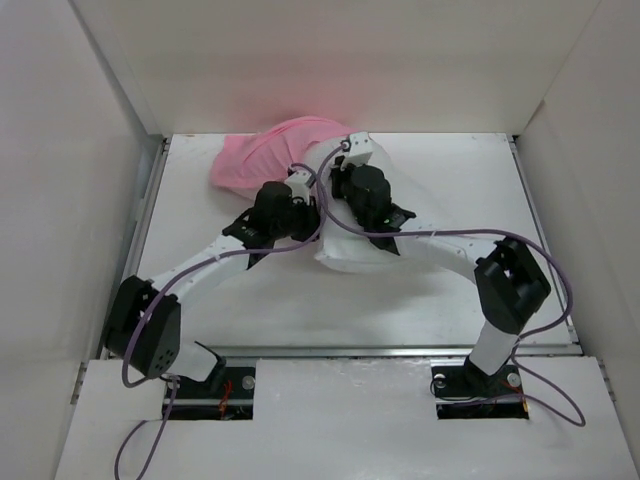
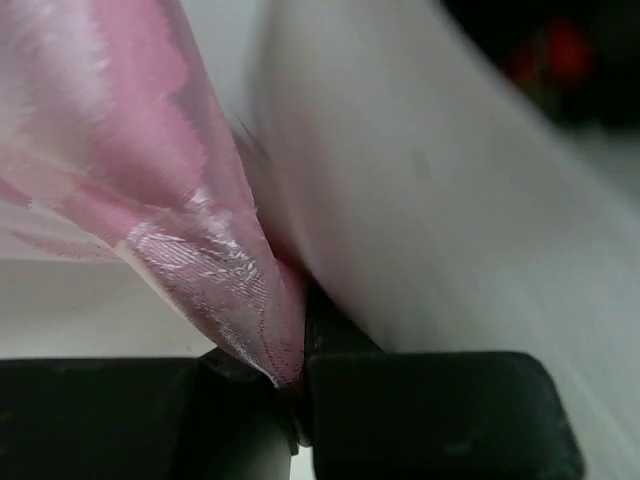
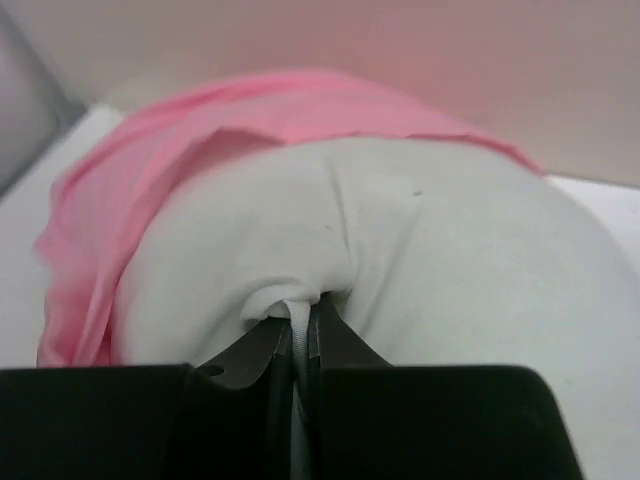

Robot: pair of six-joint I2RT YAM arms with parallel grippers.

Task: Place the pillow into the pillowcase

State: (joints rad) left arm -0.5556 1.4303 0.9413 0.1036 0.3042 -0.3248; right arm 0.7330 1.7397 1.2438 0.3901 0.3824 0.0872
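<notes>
My left pincer (image 2: 298, 390) pinches the edge of the pink pillowcase (image 2: 130, 150). My right pincer (image 3: 305, 330) pinches a fold of the white pillow (image 3: 450, 250). The pillowcase covers its far end, at the far side of the table (image 1: 450, 180).

The white tabletop (image 1: 450, 190) carried two things. Toward its far left lay the pink pillowcase (image 1: 255, 160), bunched up close to the back wall (image 1: 350, 60). The white pillow (image 1: 350, 255) rested near the middle of the surface, touching the pillowcase, with its far end covered by the pink cloth's edge.
</notes>
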